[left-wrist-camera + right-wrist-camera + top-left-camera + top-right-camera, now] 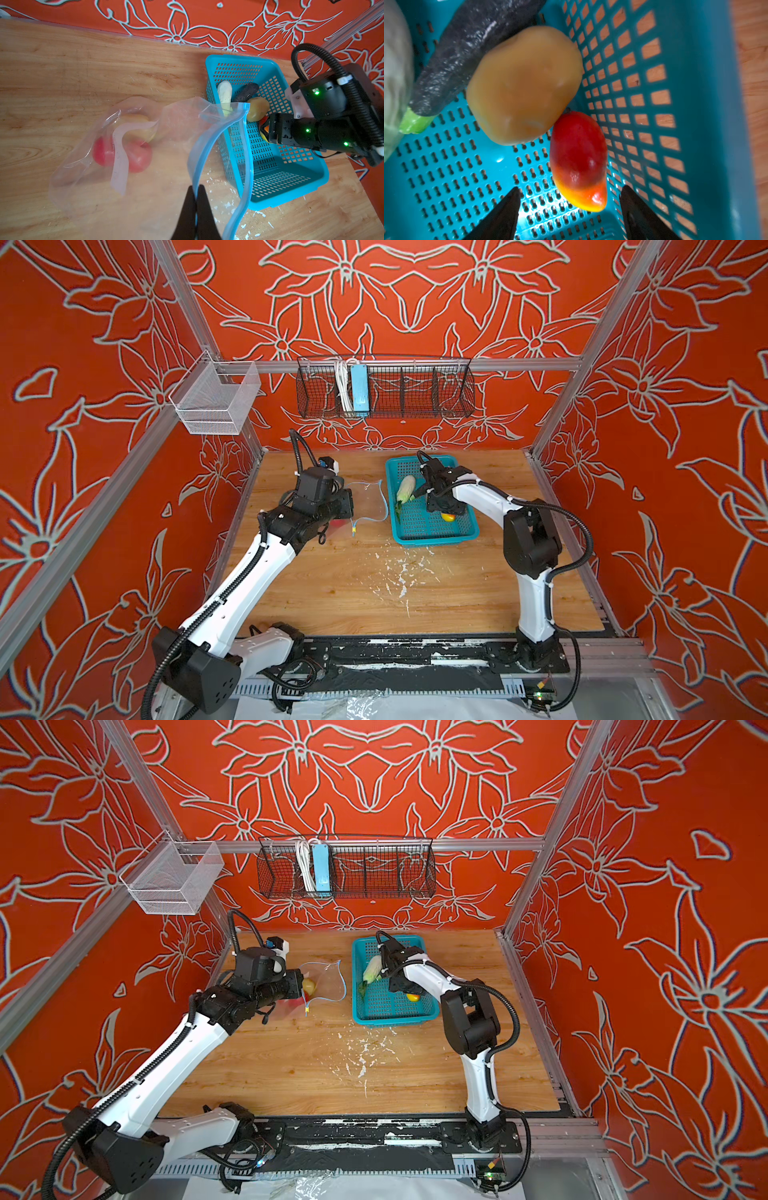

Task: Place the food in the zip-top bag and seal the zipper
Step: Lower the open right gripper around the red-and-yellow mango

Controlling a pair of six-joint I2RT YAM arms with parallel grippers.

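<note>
The clear zip-top bag [145,182] lies on the wooden table, its mouth held up toward the basket. My left gripper [196,189] is shut on the light-blue zipper [209,145] at the mouth edge. Two red tomatoes [139,158] and a yellowish potato [135,124] lie inside the bag. In the teal basket [708,104] lie a red-yellow fruit [579,160], a second potato [523,85], a dark eggplant [463,54] and a white-green leafy vegetable [394,83]. My right gripper [571,188] is open low in the basket, one finger on each side of the fruit's yellow tip, touching nothing.
The basket [432,536] stands right of the bag [368,502] at the table's back. White flecks [401,572] are scattered on the wood in front of them. A black wire rack [384,387] and a white mesh bin [216,400] hang on the frame above.
</note>
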